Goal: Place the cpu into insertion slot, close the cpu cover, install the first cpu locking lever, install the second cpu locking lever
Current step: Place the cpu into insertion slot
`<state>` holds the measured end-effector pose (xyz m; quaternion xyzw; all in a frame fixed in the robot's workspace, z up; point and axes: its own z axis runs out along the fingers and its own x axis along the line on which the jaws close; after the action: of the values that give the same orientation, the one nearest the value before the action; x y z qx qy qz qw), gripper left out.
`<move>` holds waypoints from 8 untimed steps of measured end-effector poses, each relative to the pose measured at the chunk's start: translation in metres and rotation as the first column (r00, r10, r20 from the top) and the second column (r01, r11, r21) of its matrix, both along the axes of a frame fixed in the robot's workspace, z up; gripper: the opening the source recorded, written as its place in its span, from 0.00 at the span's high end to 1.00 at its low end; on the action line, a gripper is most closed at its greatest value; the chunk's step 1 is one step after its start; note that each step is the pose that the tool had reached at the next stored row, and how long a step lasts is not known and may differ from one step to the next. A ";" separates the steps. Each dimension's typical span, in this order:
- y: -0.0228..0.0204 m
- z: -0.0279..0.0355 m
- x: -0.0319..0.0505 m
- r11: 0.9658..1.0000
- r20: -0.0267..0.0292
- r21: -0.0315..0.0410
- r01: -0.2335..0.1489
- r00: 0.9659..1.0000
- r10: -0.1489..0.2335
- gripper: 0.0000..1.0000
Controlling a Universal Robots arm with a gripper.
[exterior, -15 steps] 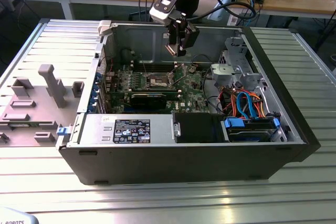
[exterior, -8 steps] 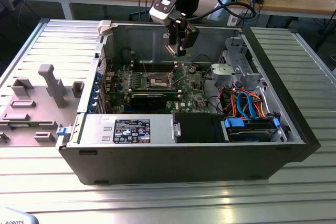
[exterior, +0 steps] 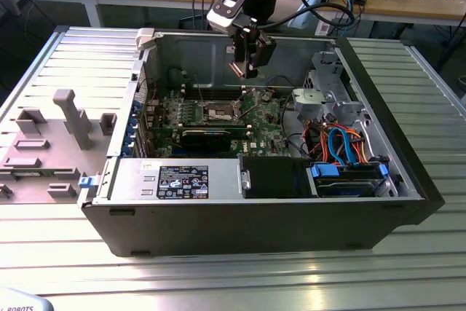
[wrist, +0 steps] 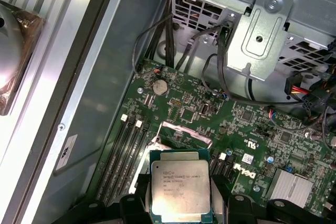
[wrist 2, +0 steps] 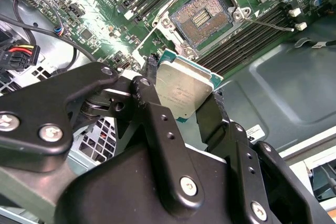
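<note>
1. At the exterior view's left, a grey fixture block (exterior: 51,143) sits on the ribbed table (exterior: 218,282), right beside the open computer case (exterior: 255,223).
2. Your gripper (exterior: 247,67) hangs in the upper middle of the exterior view, inside the case opening and above the green board (exterior: 266,118).
3. Both wrist views show the gripper (wrist 2: 185,80) clamped on the chip (wrist 2: 184,90) by two opposite edges. The chip's metal top faces the cameras, and it is clear of the board.
4. The socket (wrist 2: 202,20) sits mid-board, its contacts bare and nothing seated in it.
5. Progress, as I judge it: none of the four steps is complete. The chip is carried, not placed. The silver frame just past it in the first wrist view looks like the cover (wrist: 186,126), raised. A thin wire lever (wrist 2: 268,23) stands free beside the socket, apparently unlatched.
6. Clearances: memory slots lie just beside the socket, and the case's back wall is near the gripper. At the exterior view's right are the metal drive cage (exterior: 328,96) and loose cables (exterior: 342,143). The room above the socket looks open.
</note>
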<state>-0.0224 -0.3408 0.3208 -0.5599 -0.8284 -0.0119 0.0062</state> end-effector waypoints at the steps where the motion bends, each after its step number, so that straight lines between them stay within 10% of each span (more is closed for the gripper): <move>1: 0.0000 0.0000 0.0000 1.000 0.000 0.000 0.001 1.000 -0.001 0.46; 8: 0.0000 -0.0002 0.0000 1.000 0.000 0.000 0.016 1.000 -0.016 0.46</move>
<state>-0.0224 -0.3408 0.3206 -0.5663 -0.8241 -0.0119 0.0061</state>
